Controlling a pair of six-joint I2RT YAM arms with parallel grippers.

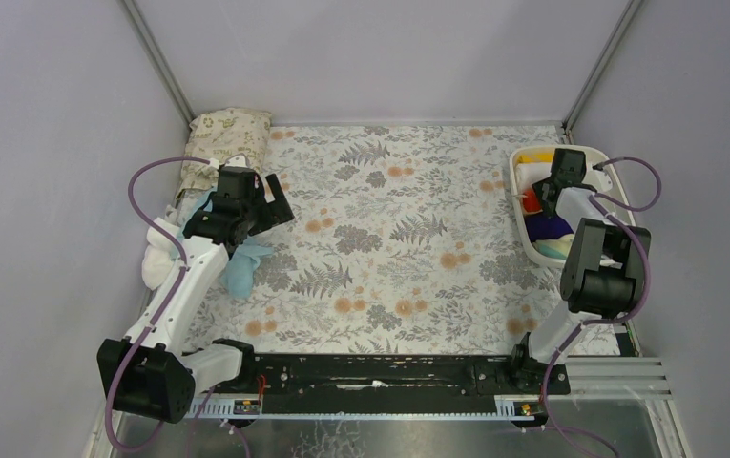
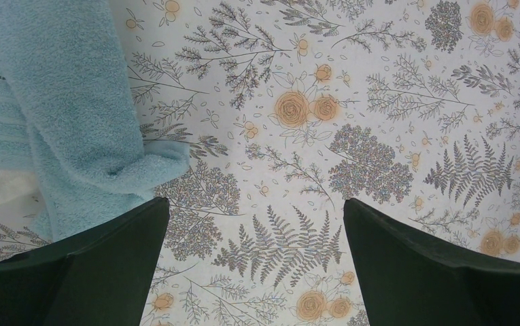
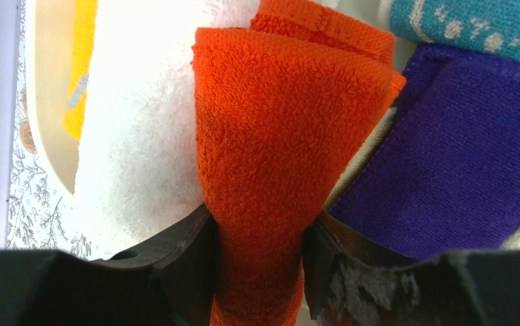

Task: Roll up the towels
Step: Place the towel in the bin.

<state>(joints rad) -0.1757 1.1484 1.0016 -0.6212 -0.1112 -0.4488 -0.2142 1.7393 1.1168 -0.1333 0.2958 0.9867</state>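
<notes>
Dark fingers [image 3: 182, 258] of the right gripper [image 3: 257, 234] pinch a fold of the orange towel [image 3: 284, 136], which fills the gap between them and runs up past the tips. Against the outer side of one finger lies a white towel [image 3: 141, 122], with a yellow towel [image 3: 80, 68] beyond it along the wall of the tub [image 3: 46, 115]. Against the outer side of the other finger lies a purple towel [image 3: 461, 156]. Past that is a teal towel [image 3: 474, 24], whose pale printed marks are too cropped to read as writing. The left gripper [image 2: 257, 231] hangs above the floral mat [image 2: 379, 102], fingers spread wide, with only mat showing between them. A blue towel [image 2: 73, 102] lies bunched on the mat just outside one fingertip; whether they touch cannot be told.
</notes>
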